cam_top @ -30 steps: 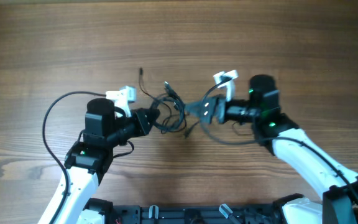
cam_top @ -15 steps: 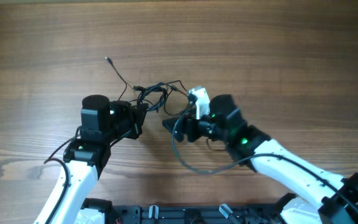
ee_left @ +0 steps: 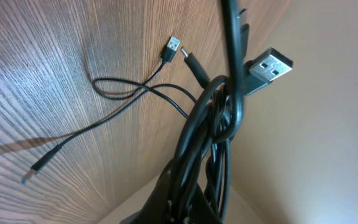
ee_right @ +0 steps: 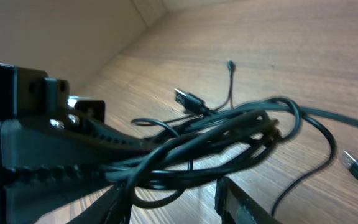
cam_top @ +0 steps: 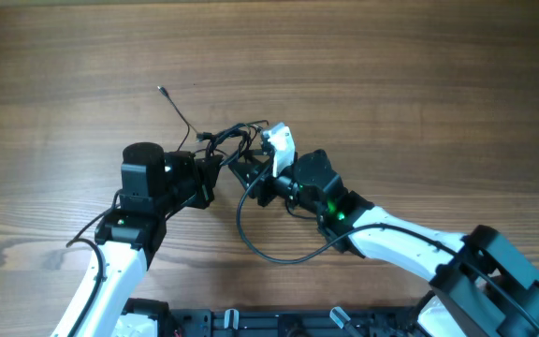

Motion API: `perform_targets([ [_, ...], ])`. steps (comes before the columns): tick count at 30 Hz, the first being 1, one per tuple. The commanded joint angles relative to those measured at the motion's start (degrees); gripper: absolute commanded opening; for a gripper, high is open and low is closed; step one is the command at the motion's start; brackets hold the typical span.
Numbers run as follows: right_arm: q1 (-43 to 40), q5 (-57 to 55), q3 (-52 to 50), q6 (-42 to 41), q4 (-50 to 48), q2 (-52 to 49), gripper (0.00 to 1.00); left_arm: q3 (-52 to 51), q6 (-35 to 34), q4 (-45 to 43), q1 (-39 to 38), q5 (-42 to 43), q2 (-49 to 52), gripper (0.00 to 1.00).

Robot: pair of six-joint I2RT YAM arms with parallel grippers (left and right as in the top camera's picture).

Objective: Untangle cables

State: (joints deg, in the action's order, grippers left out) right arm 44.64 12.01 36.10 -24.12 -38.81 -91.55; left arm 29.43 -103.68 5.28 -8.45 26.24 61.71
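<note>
The cables are a knotted black bundle hanging between both grippers above the wooden table. One loose strand runs up-left to a plug tip. My left gripper is shut on the bundle's lower end. In the left wrist view the cables rise out of that gripper, with a USB plug and two small plug tips sticking out. My right gripper faces the left one. In its own view it is open, with the cables passing between its fingers.
The right arm's thicker black cable loops low over the table in front of the bundle. The white camera mount on the right wrist sits close beside the knot. The left gripper's body fills the left of the right wrist view.
My right gripper has swung left up to the bundle and its jaws have narrowed around the strands. The left gripper keeps its grip and has barely moved in the last half second.
</note>
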Motion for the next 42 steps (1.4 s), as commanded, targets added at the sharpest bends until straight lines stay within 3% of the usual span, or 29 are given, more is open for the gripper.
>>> perform_targets([
  [1, 0.1, -0.7, 0.6, 0.0, -2.8, -2.2, 0.22, 0.5, -0.3, -0.2, 0.3, 2.4, 0.1, 0.04],
  [2, 0.1, -3.6, 0.6, -0.1, -2.7, -2.4, 0.08, 0.5, -0.3, -0.2, 0.3, 2.7, 0.1, 0.04],
  [3, 0.1, -6.2, 0.6, 0.0, -2.6, -2.6, 0.04, 0.5, -0.3, -0.2, 0.3, 2.7, 0.1, 0.04],
  [7, -1.6, -5.0, 0.6, 0.0, 4.0, -0.4, 0.04, 0.5, 4.1, -0.9, 2.9, 1.1, 0.1, 0.04],
  [11, -7.0, -6.1, 0.6, 0.1, 31.5, 10.0, 0.04, 0.5, 10.5, -2.0, 8.1, 1.1, 0.1, 0.04],
  [15, -14.3, -10.1, 0.6, 0.1, 44.6, 18.1, 0.05, 0.5, 14.1, -2.1, 8.3, 1.3, 0.1, 0.04],
  [19, -15.4, -12.1, 0.6, 0.2, 46.3, 18.8, 0.15, 0.5, 14.7, -2.1, 8.3, 1.3, 0.1, 0.04],
  [21, -15.4, -12.7, 0.6, 0.0, 47.5, 18.8, 0.37, 0.5, 14.5, -2.1, 8.3, 1.3, 0.1, 0.04],
  [22, -15.4, -8.6, 0.6, 0.0, 46.8, 18.8, 0.44, 0.5, 14.5, -2.1, 8.3, 1.3, 0.1, 0.04],
  [24, -15.3, 15.2, 0.6, -0.2, 41.6, 18.6, 0.49, 0.5, 12.5, -2.1, 8.3, 1.3, 0.1, 0.04],
  [26, -12.9, 23.8, 0.6, -3.0, 37.5, 16.7, 0.54, 0.5, 7.8, -2.1, 8.3, 1.3, 0.1, 0.04],
  [28, -7.5, 23.6, 0.6, -4.0, 31.8, 13.0, 0.74, 0.5, 6.5, -2.1, 8.3, 1.3, 0.1, 0.04],
  [31, -1.0, 11.7, 0.6, -12.6, 24.0, 8.0, 0.79, 0.5, 6.5, -2.1, 8.3, 1.3, 0.1, 0.04],
  [33, 2.8, 3.7, 0.6, -15.2, 15.5, 3.3, 0.77, 0.5, 6.5, -2.1, 8.3, 1.3, 0.1, 0.04],
  [36, 5.2, -4.7, 0.6, -20.7, -0.7, -5.7, 0.68, 0.5, 6.5, -1.9, 8.3, 1.4, 0.1, 0.04],
  [40, 5.2, -6.5, 0.7, -26.3, -17.6, -12.8, 0.54, 0.5, 6.6, -1.4, 8.1, 2.4, 0.1, 0.04],
  [42, 5.2, -10.2, 0.7, -27.7, -17.6, -13.7, 0.17, 0.5, 6.6, -1.4, 7.5, 2.4, 0.1, 0.04],
])
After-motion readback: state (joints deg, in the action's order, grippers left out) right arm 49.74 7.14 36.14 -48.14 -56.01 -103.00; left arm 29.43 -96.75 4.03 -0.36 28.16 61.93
